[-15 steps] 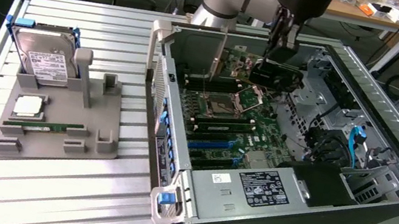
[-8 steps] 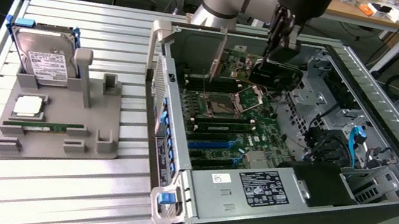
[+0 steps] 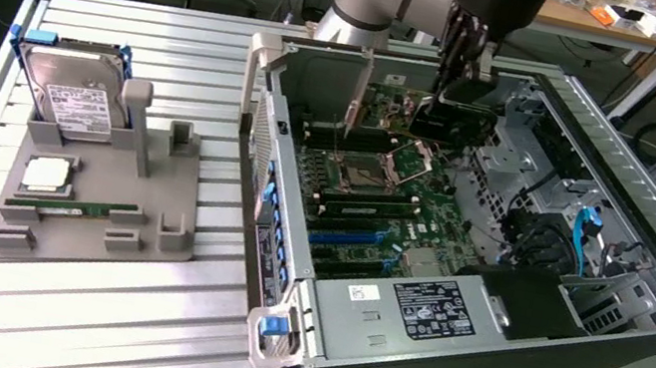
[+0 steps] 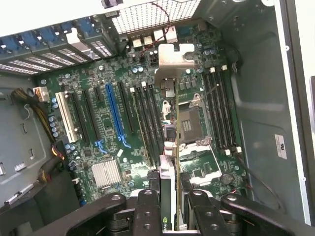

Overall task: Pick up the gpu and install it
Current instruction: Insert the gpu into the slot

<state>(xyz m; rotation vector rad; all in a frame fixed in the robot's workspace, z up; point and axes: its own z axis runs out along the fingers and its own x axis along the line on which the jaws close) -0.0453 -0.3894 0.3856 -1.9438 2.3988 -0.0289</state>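
Observation:
The gpu (image 3: 458, 124) is a dark card that hangs inside the open computer case (image 3: 627, 328), above the motherboard (image 3: 399, 207) and near the processor socket. My gripper (image 3: 461, 88) comes down from above and is shut on the card's upper edge. In the wrist view the gpu (image 4: 168, 147) shows edge-on, with its silver end bracket (image 4: 173, 59) at the far end. It runs back between my gripper (image 4: 171, 209) fingers (image 4: 147, 206), over the socket and memory slots. The blue expansion slot (image 4: 115, 115) lies off to the side of the card, apart from it.
A grey stand (image 3: 95, 204) at the exterior view's left holds a hard drive (image 3: 71, 98), a processor (image 3: 46, 175) and a green memory stick (image 3: 74, 208). Case walls, drive cages (image 3: 588, 240) and the power supply (image 3: 428, 308) ring the motherboard.

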